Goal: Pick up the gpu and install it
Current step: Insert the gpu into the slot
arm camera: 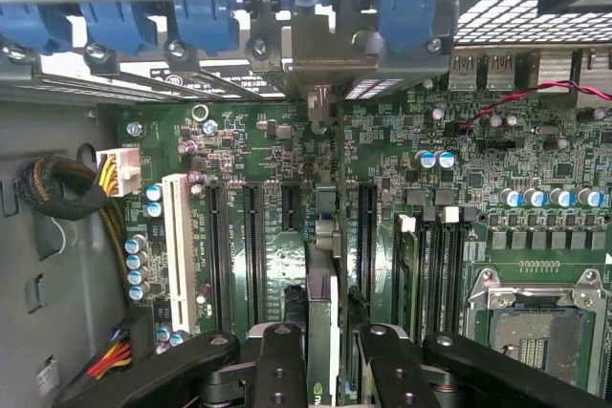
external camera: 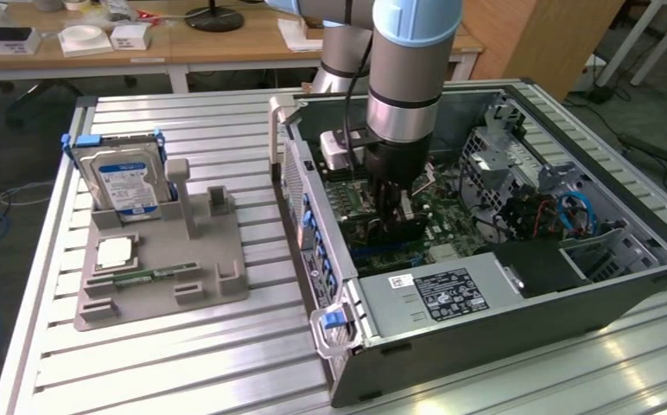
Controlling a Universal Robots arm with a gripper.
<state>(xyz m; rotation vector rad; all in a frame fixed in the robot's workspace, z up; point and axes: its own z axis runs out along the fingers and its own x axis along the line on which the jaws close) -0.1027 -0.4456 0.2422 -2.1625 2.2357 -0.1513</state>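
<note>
The gripper [arm camera: 330, 333] is clenched on the gpu [arm camera: 321, 289], its two black fingers [arm camera: 279, 360] pressed against either face of the card. The gpu stands on edge deep inside the computer case [external camera: 518, 333], seen edge-on from the wrist view as a thin strip between the fingers. Its silver bracket end points toward the case's rear wall, under the row of blue clips [arm camera: 201, 21]. The card is lined up over the motherboard [arm camera: 239, 140] on the case floor, among the long black expansion slots [arm camera: 253, 236]. Whether its lower edge is fully down in a slot cannot be told.

Farther from the card on the same board, a white slot [arm camera: 177, 246] sits on one side of the black slots and the processor socket [arm camera: 535, 332] on the other.

In the exterior view the arm [external camera: 409, 69] comes straight down through the case's open side. The labelled power supply [external camera: 449, 294] fills the near corner of the case.

Outside the case, toward the exterior view's left, a grey holder [external camera: 212, 290] lies well apart on the slatted metal table [external camera: 195, 363]. A hard drive [external camera: 123, 181] stands upright in the holder and a small green memory stick [external camera: 143, 277] stands on its long edge in it.
</note>
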